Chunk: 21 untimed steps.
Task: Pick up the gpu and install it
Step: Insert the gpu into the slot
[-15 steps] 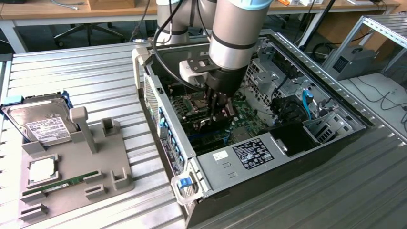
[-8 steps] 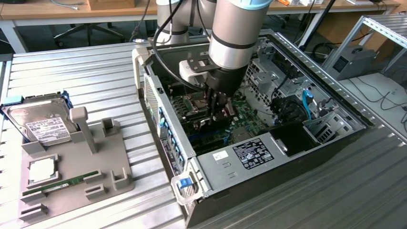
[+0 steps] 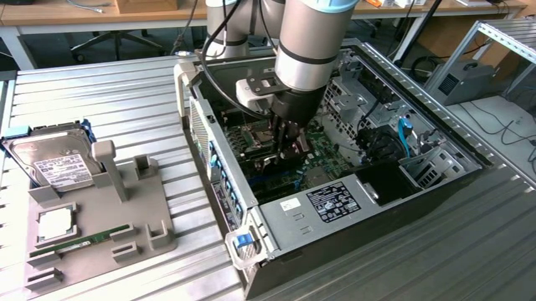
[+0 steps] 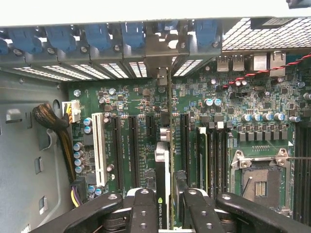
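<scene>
My gripper (image 3: pixel 290 145) reaches down into the open computer case (image 3: pixel 435 182) over the green motherboard (image 4: pixel 252 104). It is shut on the gpu (image 4: pixel 163 160), which shows edge-on in the wrist view with a black finger (image 4: pixel 143 208) on each side of it. The card stands upright along the black expansion slots (image 4: pixel 132 145), some way from the white slot (image 4: pixel 98 148). Its silver bracket end (image 4: pixel 163 53) meets the case's rear slot openings. Whether the card sits fully in a slot I cannot tell. In the exterior view the gpu (image 3: pixel 283 160) is a dark shape under the fingers.
A grey parts fixture (image 3: pixel 100 219) lies at the exterior view's left, with a hard drive (image 3: pixel 52 160), a green memory stick (image 3: pixel 82 241) and a square chip (image 3: pixel 54 224). Blue latches (image 4: pixel 97 35) line the case's rear wall. The processor socket (image 4: pixel 260 177) and a cable bundle (image 4: pixel 53 124) flank the slots.
</scene>
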Available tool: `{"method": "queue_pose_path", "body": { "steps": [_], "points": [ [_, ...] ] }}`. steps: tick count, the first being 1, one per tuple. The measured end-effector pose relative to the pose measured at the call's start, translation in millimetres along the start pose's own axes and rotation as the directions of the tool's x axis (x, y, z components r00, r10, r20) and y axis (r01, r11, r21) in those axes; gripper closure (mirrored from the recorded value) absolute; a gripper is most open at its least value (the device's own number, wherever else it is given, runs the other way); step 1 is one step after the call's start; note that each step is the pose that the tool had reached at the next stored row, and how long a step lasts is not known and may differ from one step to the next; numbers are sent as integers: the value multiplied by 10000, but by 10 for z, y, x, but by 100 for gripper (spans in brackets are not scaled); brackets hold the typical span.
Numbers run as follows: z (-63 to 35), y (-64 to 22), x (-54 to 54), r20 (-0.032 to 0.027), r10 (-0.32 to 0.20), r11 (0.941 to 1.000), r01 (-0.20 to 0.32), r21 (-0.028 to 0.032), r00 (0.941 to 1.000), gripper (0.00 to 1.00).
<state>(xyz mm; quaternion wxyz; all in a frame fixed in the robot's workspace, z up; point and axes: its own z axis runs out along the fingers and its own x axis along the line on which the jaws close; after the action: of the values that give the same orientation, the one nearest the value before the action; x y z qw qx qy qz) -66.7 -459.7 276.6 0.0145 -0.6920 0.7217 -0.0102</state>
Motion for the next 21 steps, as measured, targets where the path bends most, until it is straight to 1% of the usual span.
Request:
{"method": "queue_pose_path", "body": {
  "steps": [2,3,4,5,9,12,16,17,18,19,20,21],
  "points": [
    [0,0,0,0,1,10000,-1,0,10000,74],
    [0,0,0,0,0,10000,0,0,10000,67],
    [0,0,0,0,1,10000,-1,0,10000,67],
    [0,0,0,0,0,10000,0,0,10000,60],
    [14,1,1,-7,0,10000,0,0,10000,60],
    [81,7,2,-10,0,10000,0,0,10000,60],
    [82,7,2,-8,0,10000,0,0,10000,60],
    [82,7,2,-8,0,10000,0,0,10000,62],
    [82,7,2,-9,0,10000,0,0,10000,68],
    [82,7,2,-9,0,10000,0,0,10000,68],
    [82,7,2,-9,0,10000,0,0,10000,73],
    [82,7,2,-9,0,10000,0,0,10000,73]
  ]
}}
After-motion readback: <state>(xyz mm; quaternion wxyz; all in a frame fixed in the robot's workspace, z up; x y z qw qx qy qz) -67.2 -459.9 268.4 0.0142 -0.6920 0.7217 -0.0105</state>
